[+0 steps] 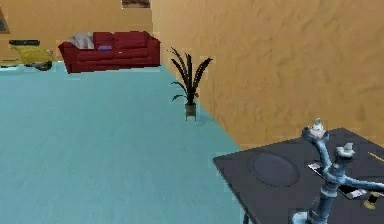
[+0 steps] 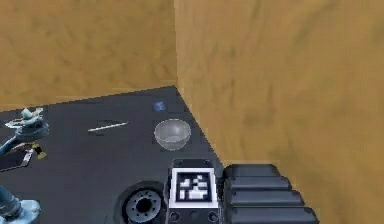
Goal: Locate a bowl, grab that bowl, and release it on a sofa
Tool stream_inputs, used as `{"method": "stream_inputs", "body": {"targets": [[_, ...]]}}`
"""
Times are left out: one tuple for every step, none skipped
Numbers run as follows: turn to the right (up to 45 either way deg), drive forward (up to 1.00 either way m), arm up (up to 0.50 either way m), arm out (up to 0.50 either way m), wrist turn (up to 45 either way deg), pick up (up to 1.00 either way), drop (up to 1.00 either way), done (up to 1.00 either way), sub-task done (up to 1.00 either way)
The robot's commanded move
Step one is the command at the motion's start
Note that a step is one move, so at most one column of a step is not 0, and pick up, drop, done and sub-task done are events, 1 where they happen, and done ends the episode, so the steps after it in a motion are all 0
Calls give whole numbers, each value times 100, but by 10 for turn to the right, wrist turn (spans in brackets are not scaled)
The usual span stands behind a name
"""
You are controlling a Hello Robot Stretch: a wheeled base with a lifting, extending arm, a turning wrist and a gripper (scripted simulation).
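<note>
The gripper (image 2: 148, 203) is by the dark table (image 2: 90, 165); I cannot tell how its jaws stand or whether they hold anything. Just beyond them sits the glass bowl (image 2: 172, 132), found but seemingly not yet lifted. The red sofa (image 1: 110, 50) lies far off, so grabbing, carrying and release are left.

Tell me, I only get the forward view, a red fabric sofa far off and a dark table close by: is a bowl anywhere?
Observer: Yes, the arm side view has a clear glass bowl standing on the dark table, near the orange wall.
Operator: Anything beside it?
Observer: A thin pale stick lies on the table, left of it in that picture.
Operator: What would grab it?
Observer: The dark two-finger gripper, at that picture's bottom edge; I cannot tell whether it holds anything.
</note>
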Motion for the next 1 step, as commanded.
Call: {"method": "stream_inputs", "body": {"targets": [[0,0,0,26,0,0,0,0,0]]}}
